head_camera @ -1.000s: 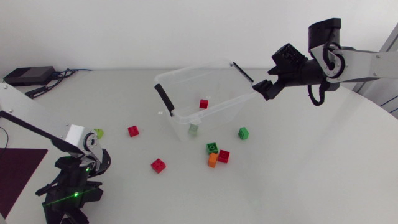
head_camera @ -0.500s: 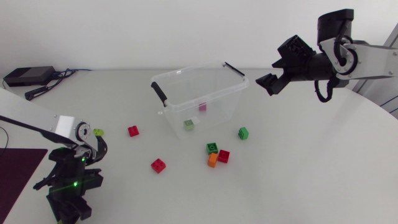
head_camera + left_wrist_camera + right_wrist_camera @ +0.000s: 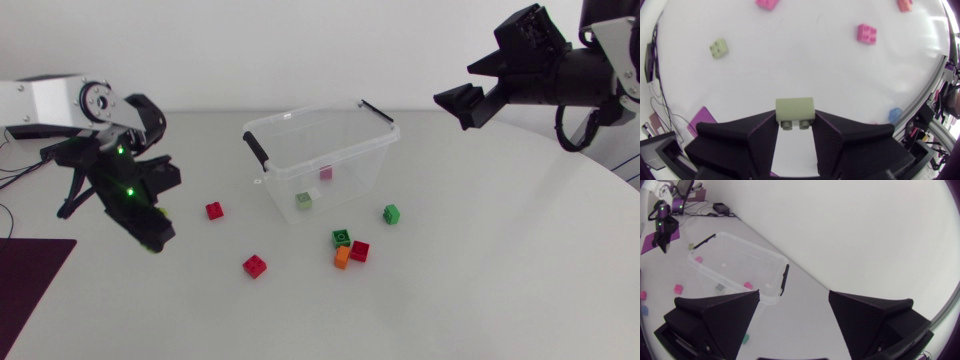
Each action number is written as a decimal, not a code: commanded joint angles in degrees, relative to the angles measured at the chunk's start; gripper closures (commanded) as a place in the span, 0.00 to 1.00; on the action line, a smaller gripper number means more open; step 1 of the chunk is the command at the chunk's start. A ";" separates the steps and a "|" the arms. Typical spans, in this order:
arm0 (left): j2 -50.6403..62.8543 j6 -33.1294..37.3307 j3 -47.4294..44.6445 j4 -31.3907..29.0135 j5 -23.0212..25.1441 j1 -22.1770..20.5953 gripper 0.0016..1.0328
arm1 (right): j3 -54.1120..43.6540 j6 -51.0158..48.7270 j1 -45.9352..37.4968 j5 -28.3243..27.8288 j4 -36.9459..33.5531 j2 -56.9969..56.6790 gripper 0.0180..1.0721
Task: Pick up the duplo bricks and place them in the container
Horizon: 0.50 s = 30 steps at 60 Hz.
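Looking down from the head view, the left gripper (image 3: 152, 232) hung at centre left of the frame over the table (image 3: 480, 290); I could not tell its grip from there. The clear container (image 3: 300, 118) stood upright at upper centre, with a pink brick (image 3: 325, 173) and a faded green brick (image 3: 304, 200) inside. Loose on the table lay a red brick (image 3: 214, 210) left of the container and a second red brick (image 3: 255, 265) lower down. Below the container were a green brick (image 3: 391, 213) and a tight cluster (image 3: 354, 250) of green, red and orange bricks. The right gripper (image 3: 465, 105) hung at upper right, well apart from the container.

From the left wrist view, the left gripper (image 3: 795, 125) pinched a pale green brick (image 3: 795, 111) between both fingertips. Another loose pale brick (image 3: 718, 48) lay on the table ahead of it.

From the right wrist view, the right gripper (image 3: 794, 296) was spread wide with nothing between its fingers. The container (image 3: 740, 262) sat ahead of it.
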 commanded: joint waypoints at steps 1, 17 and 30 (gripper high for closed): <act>-1.31 0.81 5.87 0.39 2.93 -2.20 0.76 | -3.64 0.91 0.45 -0.79 -1.94 -2.33 0.05; -1.49 -4.73 20.02 14.89 9.35 -9.85 0.75 | -13.04 -0.05 1.68 -0.18 -3.88 -8.13 0.05; 1.50 -7.45 24.16 23.85 13.56 -13.45 0.74 | -17.44 0.03 4.58 1.23 -5.81 -9.45 0.05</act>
